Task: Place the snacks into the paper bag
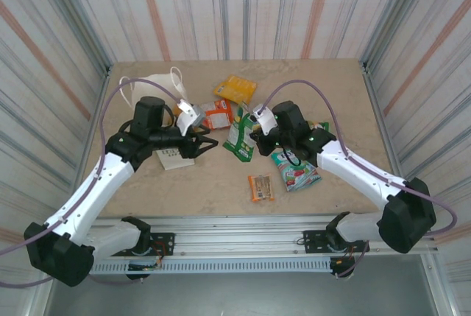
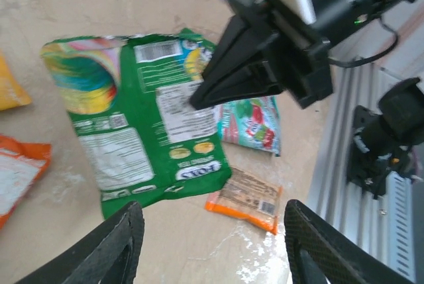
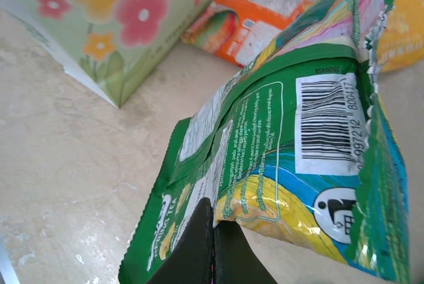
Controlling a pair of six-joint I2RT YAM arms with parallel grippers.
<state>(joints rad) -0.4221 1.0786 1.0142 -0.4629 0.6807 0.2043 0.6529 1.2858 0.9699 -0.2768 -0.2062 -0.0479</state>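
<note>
Pinching one green packet (image 3: 278, 132), right pincer (image 3: 213, 221) hangs near one bag (image 3: 99, 26).

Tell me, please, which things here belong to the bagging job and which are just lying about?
Job:
paper bag
green packet, held by the right gripper
yellow-orange packet
red-orange packet
teal-red packet
small orange bar pack

Just there:
purple cables
metal rail

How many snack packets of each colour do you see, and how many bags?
Orange: 3 (yellow-orange packet, red-orange packet, tiny bar pack)
Green: 1 (green packet)
Teal: 1 (teal-red packet)
Yellow-green: 1 (yellow-green packet, half hidden)
Bags: 1 (paper bag)
Total: 7
</note>
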